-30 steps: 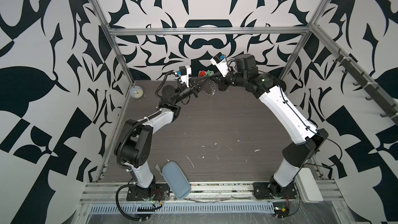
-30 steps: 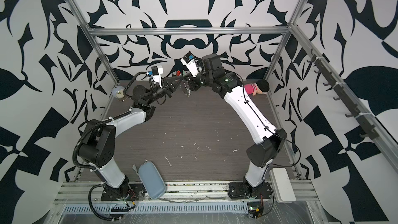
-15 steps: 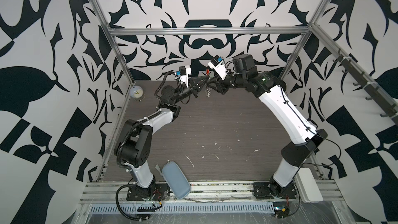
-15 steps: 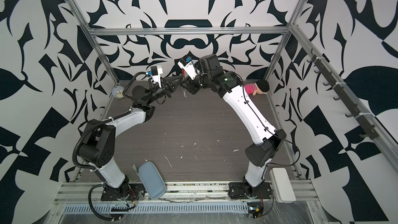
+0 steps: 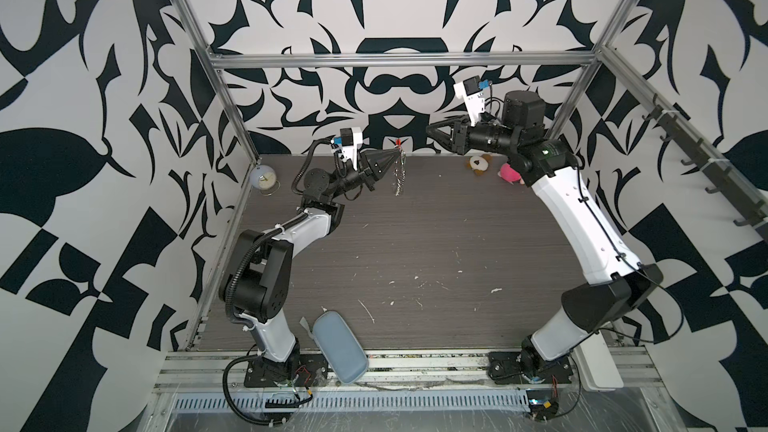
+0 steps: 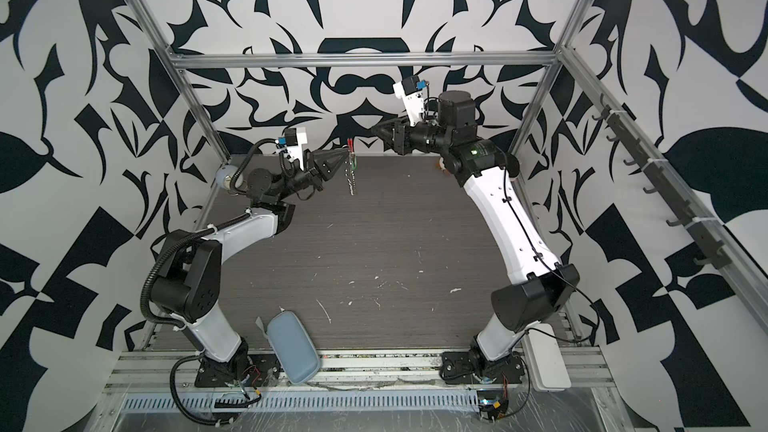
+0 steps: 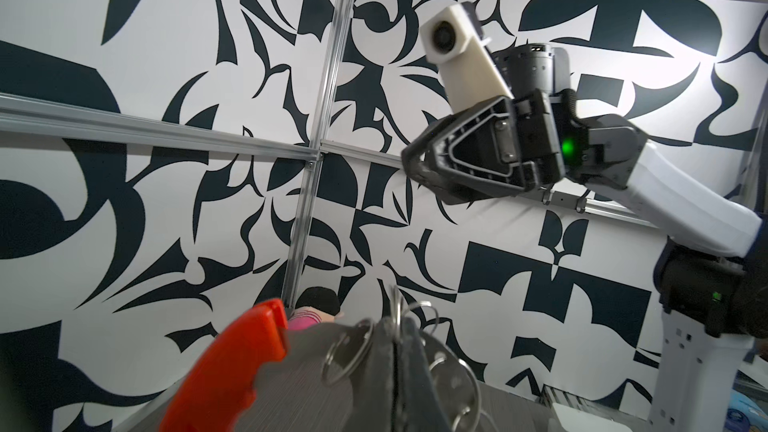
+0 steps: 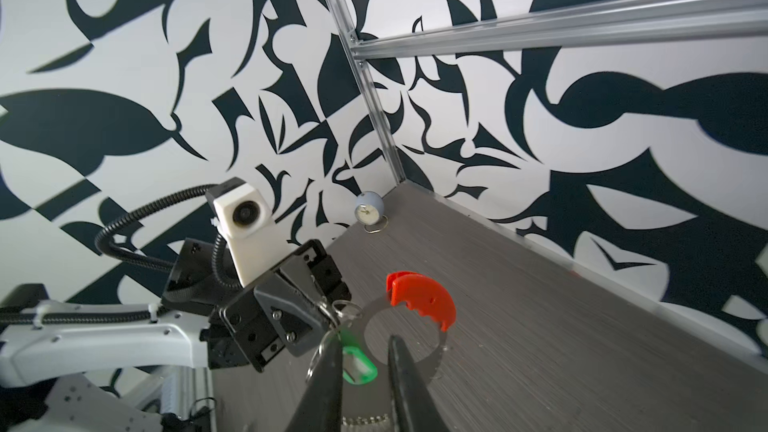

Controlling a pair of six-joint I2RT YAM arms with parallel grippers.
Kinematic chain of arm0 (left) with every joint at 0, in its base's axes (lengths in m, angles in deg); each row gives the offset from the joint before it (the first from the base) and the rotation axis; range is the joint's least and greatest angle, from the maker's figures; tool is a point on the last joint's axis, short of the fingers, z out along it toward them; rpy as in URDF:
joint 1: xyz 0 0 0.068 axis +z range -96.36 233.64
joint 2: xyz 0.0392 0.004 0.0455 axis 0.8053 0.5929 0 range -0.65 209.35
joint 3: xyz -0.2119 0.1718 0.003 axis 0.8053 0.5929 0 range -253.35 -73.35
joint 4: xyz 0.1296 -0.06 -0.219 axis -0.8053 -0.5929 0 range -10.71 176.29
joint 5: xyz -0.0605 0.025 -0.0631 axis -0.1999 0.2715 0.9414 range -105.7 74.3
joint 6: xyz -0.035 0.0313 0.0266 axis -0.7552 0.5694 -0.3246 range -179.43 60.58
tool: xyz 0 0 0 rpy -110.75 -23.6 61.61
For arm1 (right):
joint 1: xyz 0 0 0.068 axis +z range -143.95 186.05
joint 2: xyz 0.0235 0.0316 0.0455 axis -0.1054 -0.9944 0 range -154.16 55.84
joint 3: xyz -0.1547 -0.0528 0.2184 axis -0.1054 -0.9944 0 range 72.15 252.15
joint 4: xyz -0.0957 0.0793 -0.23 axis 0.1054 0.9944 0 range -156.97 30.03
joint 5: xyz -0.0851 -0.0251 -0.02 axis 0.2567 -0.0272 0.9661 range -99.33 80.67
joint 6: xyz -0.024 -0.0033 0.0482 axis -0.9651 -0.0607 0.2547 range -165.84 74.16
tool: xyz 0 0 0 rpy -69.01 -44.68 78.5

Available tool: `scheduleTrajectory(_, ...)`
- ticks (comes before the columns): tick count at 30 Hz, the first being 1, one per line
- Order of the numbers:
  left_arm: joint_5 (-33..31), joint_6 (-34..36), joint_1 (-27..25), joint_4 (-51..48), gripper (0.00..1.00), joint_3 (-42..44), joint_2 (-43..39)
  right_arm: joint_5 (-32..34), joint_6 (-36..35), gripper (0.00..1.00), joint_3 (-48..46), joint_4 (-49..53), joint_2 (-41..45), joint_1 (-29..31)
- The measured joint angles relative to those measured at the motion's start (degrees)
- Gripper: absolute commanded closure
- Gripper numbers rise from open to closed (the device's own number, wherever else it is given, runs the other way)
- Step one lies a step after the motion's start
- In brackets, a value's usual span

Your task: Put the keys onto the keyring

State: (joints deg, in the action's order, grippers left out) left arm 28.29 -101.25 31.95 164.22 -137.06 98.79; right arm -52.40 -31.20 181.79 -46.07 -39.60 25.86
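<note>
Left gripper (image 5: 393, 154) clamped on keyring (image 5: 400, 178), held aloft at table's (image 5: 415, 268) 12 o'clock. Keys (image 8: 360, 367) dangle among its rings. Right gripper (image 5: 429, 131) slightly parted, empty, at keyring's 2 o'clock.

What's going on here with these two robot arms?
The left pincer is shut on the keyring, holding it up off the table. The green-tagged key hangs from it, seemingly already on. The right pincer sits apart, slightly open and empty.
</note>
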Motion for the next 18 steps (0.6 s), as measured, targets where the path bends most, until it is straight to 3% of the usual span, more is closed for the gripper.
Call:
scheduleTrajectory(6,1.16,-3.54,0.00,0.66,1.00,-0.11,0.79,-6.21,4.44,0.87,-0.72,-4.48,-5.05,0.76)
scheduleTrajectory(18,2.54,-7.93,-0.02,0.66,1.00,-1.55,2.89,-11.74,7.10,0.86,-4.26,-9.55,-5.20,1.42)
